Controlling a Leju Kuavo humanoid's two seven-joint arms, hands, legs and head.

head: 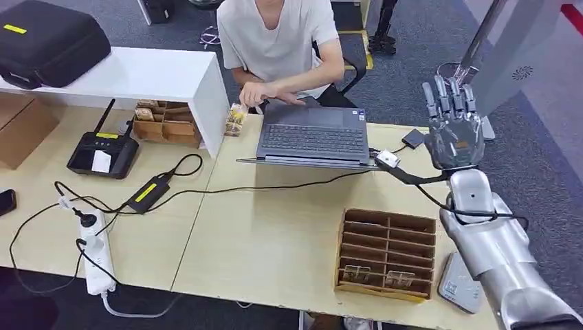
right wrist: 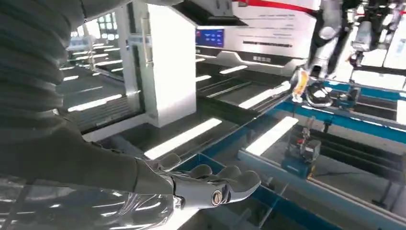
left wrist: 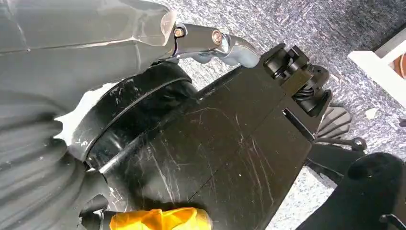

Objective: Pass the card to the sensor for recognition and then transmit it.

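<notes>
**Right hand raised and empty; cards in the rack**

While the right hand is lifted at about 3 o'clock on the table, past the laptop's right end, its fingers point up and stand a little apart, holding nothing. The right wrist view shows the same hand with fingers stretched out side by side, nothing between them, against a bright hall with blue rails behind.

Two cards stand in the front row of the brown slotted rack, at about 5 o'clock on the table, well apart from the raised hand. Just right of the rack, at the table's edge and partly behind the silver forearm, lies a flat grey sensor pad.

A laptop sits at 12 o'clock, and a person in a white shirt sits behind it with one hand at its far left corner. A white shelf at 10 o'clock carries a black case; a second brown rack is tucked under it. A black radio unit lies at 9 o'clock, with a power strip and cables at 7 o'clock.

The left wrist view shows part of the left hand over carpet; whether its fingers are apart or curled cannot be told.
</notes>
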